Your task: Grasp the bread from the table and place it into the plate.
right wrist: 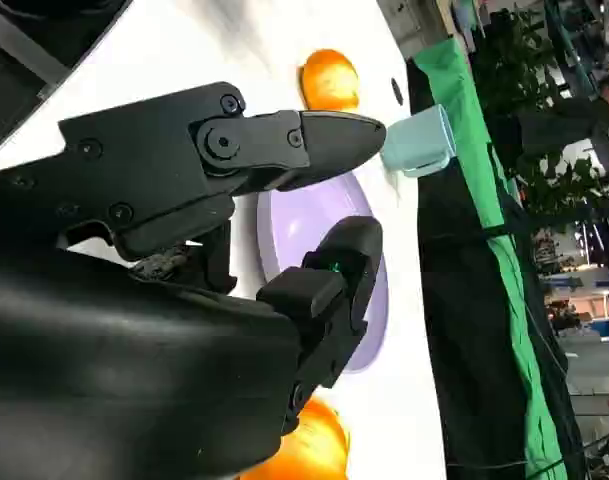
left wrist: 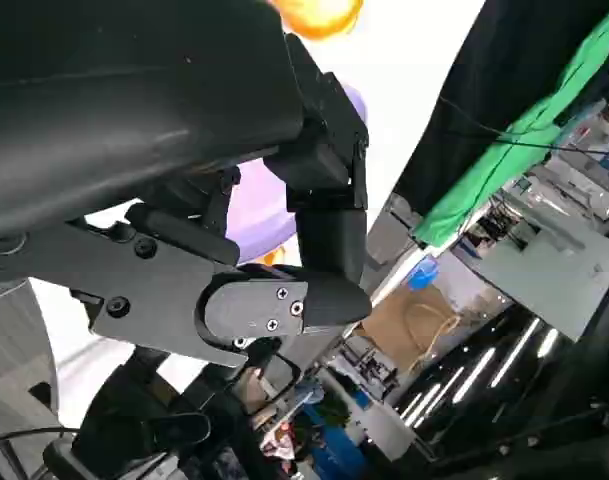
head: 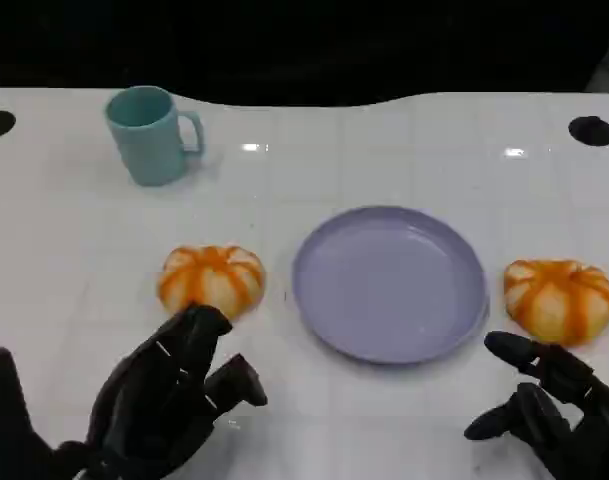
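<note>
Two round orange-striped breads lie on the white table, one on each side of the lilac plate [head: 389,340]. The left bread [head: 212,278] sits just beyond the fingertips of my left hand [head: 174,395], which holds nothing and has its fingers apart. The right bread [head: 559,298] lies just past my right hand [head: 554,410], whose fingers are spread and empty. In the right wrist view the right bread [right wrist: 309,450] shows close under the fingers [right wrist: 324,300], with the plate [right wrist: 314,215] and the left bread [right wrist: 329,80] beyond. The left wrist view shows the left bread [left wrist: 319,15] and the plate [left wrist: 259,215].
A teal mug [head: 149,135] stands at the back left, seen also in the right wrist view as the mug [right wrist: 419,140]. Two dark holes [head: 591,130] mark the table's far corners. White table surface lies between the mug and the plate.
</note>
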### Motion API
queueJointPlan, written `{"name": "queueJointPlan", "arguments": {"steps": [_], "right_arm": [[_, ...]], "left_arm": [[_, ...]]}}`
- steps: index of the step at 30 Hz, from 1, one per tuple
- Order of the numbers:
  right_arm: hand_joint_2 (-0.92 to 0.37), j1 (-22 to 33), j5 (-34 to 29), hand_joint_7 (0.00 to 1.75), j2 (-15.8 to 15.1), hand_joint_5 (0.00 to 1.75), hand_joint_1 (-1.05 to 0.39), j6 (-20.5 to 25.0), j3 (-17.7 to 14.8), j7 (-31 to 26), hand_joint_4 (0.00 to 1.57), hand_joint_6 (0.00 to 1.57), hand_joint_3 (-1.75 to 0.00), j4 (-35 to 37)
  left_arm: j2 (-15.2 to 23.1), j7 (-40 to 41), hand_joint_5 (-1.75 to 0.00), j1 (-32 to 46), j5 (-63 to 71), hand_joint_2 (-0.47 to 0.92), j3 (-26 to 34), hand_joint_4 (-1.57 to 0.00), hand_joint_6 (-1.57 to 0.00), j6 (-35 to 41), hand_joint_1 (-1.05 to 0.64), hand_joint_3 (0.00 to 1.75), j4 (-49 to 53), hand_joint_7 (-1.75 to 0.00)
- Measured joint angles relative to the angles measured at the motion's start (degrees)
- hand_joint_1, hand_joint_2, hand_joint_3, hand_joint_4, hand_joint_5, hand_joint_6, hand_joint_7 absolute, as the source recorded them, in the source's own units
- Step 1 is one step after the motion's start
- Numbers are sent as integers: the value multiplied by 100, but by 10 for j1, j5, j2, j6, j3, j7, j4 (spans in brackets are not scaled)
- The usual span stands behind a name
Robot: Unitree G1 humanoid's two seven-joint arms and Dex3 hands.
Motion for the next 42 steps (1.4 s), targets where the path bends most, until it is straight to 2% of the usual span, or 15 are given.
{"name": "queueJointPlan", "arguments": {"steps": [10,25,27,29,30,32,35,38,39,42], "right_arm": [[-92,-1,2,55,-3,119,-76,-1,-1,5,71,86,-27,6],[-92,-6,2,54,-3,118,-76,-2,-3,7,72,87,-27,12],[-92,-6,2,54,-3,118,-76,-2,-3,7,72,87,-27,12],[-92,-6,2,54,-2,118,-76,-2,-3,5,72,87,-27,12],[-92,-6,2,54,-2,118,-76,-2,-2,5,72,87,-27,12],[-92,-6,2,54,0,118,-76,-2,-2,5,71,87,-27,12],[-92,-6,2,54,1,118,-76,-2,-1,5,71,86,-28,12],[-92,-7,1,54,1,118,-76,-2,-1,5,71,86,-28,12],[-92,-7,1,54,0,118,-76,-2,-1,5,71,86,-28,12],[-92,-10,1,54,0,118,-76,-2,0,5,71,86,-29,12]], "left_arm": [[0,0,-175,3,7,92,-11,-69,-58,1,-57,43,-3,-152],[0,0,-175,2,6,92,-11,-69,-58,-2,-55,45,0,-150],[0,0,-173,2,6,92,-12,-58,-53,-5,-57,33,0,-142],[7,-16,-158,1,19,92,-16,-49,-48,-33,-59,29,1,-117],[14,-30,-156,0,35,92,-21,-49,-48,-59,-59,28,2,-113],[25,-50,-132,-6,65,92,-30,-47,-46,-109,-59,23,6,-81],[35,-64,-118,-15,120,92,-45,-41,-39,-190,-57,17,18,-66],[47,-60,-115,-24,182,92,-57,-24,-36,-259,-60,14,18,-54],[57,-52,-112,-29,220,92,-64,-17,-36,-286,-60,12,19,-46],[94,-10,-107,-47,330,91,-77,-10,-36,-341,-58,9,12,-37]]}}
